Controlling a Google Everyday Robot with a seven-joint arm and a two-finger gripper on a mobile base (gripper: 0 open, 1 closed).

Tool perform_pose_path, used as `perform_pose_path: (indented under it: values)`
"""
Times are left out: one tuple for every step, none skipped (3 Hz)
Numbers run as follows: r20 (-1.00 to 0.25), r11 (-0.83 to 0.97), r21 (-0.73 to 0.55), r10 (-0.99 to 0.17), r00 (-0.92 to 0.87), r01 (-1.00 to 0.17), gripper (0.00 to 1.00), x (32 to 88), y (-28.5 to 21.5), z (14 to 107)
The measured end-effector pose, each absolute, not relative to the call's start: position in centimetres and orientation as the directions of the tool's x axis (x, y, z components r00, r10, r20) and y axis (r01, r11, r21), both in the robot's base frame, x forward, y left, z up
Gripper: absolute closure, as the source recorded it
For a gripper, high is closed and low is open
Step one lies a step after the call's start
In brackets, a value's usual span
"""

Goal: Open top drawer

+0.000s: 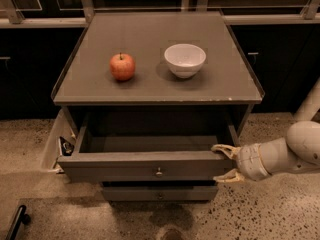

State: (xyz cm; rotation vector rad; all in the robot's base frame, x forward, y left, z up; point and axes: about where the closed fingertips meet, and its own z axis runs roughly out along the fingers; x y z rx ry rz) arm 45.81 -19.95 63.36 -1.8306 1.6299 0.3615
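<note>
Top drawer [125,165], standing out beneath the bench [150,90]: stiff, probably light-running, taken by centre knob [159,172] or right end, where the gripper [216,163] sits, jaws apart astride the front panel.

Top drawer [125,165]: wide grey flat front, small round metal knob [159,172] centred; pulled out, grey interior showing; right end between the gripper's [216,163] spread fingers.

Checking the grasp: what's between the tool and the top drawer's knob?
Camera view: only bare drawer front. The tool sits at the top drawer's right end, right of the knob.
</note>
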Motion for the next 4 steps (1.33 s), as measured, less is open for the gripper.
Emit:
perform_pose_path:
  values:
    - [-0.598,-0.014,-0.284,-0.779,0.188,-0.959,0.84,45.9,-19.95,63.87]
    - [-0.598,-0.014,-0.284,-0.779,0.188,-0.959,0.81,45.9,-19.95,63.87]
    - [-0.598,-0.014,-0.284,-0.779,0.188,-0.959,0.58,45.9,-19.94,63.87]
    - [-0.598,-0.014,-0.284,-0.779,0.188,-0.959,0.35,45.9,-19.94,63.87]
